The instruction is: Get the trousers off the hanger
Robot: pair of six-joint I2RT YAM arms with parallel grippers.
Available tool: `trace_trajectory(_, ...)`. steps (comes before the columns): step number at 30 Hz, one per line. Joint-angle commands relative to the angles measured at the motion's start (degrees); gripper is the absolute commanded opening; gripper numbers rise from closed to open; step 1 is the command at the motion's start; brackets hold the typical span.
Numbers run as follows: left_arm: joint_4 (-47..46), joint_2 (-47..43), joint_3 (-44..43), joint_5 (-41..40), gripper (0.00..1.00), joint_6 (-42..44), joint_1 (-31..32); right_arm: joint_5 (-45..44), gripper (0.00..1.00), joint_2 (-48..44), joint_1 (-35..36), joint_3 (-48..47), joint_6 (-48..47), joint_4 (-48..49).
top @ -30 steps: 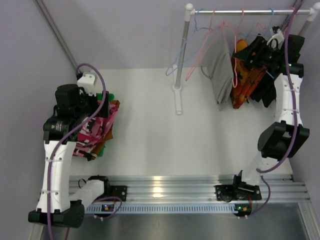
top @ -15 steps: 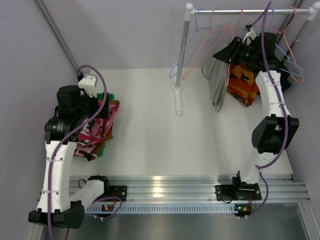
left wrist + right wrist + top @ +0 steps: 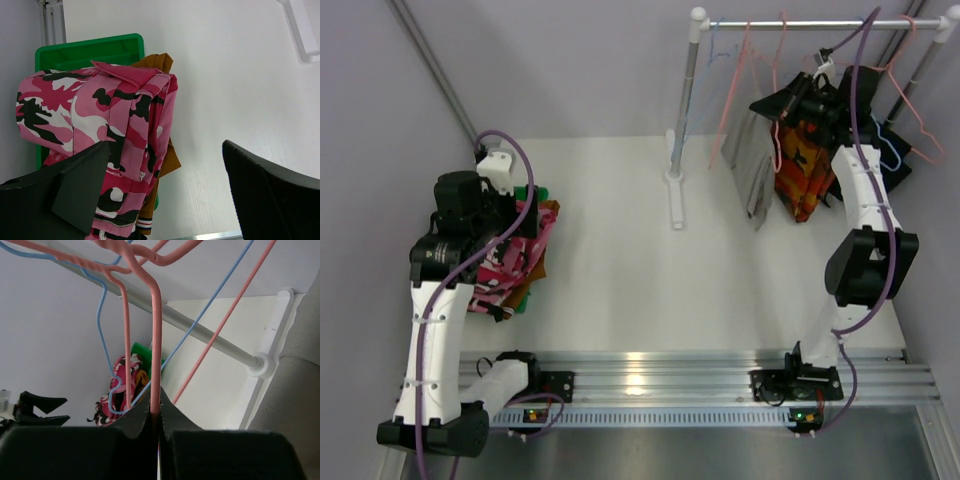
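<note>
Light grey trousers point(image 3: 755, 170) hang from the rail point(image 3: 820, 22) and fill the right edge of the right wrist view point(image 3: 300, 390). My right gripper point(image 3: 800, 98) point(image 3: 156, 412) is up at the rail, shut on the wire of a pink hanger point(image 3: 156, 340) point(image 3: 778, 130). Pink patterned trousers point(image 3: 115, 130) point(image 3: 510, 255) lie on rust-brown trousers point(image 3: 170, 160) over a green tray point(image 3: 90, 50) at the left. Well above that pile my left gripper point(image 3: 165, 190) point(image 3: 520, 212) hangs open, nothing between its fingers point(image 3: 270, 195).
An orange-patterned garment point(image 3: 800, 165) and a black garment point(image 3: 898, 165) hang right of the grey trousers. Bare pink and blue hangers point(image 3: 102, 315) dangle on the rail. The rail's white post and foot point(image 3: 677, 185) stand mid-table. Walls close in on both sides.
My right gripper moved left along the rail from the black garment and closed on the pink hanger's wire. The hangers and garments swung. The left arm stayed still.
</note>
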State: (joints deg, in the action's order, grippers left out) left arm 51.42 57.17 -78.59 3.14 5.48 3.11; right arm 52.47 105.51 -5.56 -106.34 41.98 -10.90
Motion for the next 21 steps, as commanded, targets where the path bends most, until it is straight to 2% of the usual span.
trace_trajectory(1, -3.2, -0.4, 0.1, -0.5, 0.99, 0.0, 0.0, 4.0, 0.00, -5.8, -1.5, -0.8, 7.4, 17.6)
trace_trajectory(8, -5.2, -1.7, 0.4, -2.5, 0.99, -0.6, 0.0, 6.7, 0.00, -11.5, -4.3, 1.2, 18.8, 25.3)
trace_trajectory(12, -6.4, -3.5, 1.3, -4.3, 0.99, -1.3, 0.0, 8.7, 0.00, -20.5, -6.2, 11.5, 18.7, 24.1)
trace_trajectory(21, -6.5, -4.6, 2.4, -3.4, 0.99, -4.0, 0.0, 17.2, 0.00, -40.6, -12.5, 33.0, 11.6, 12.6)
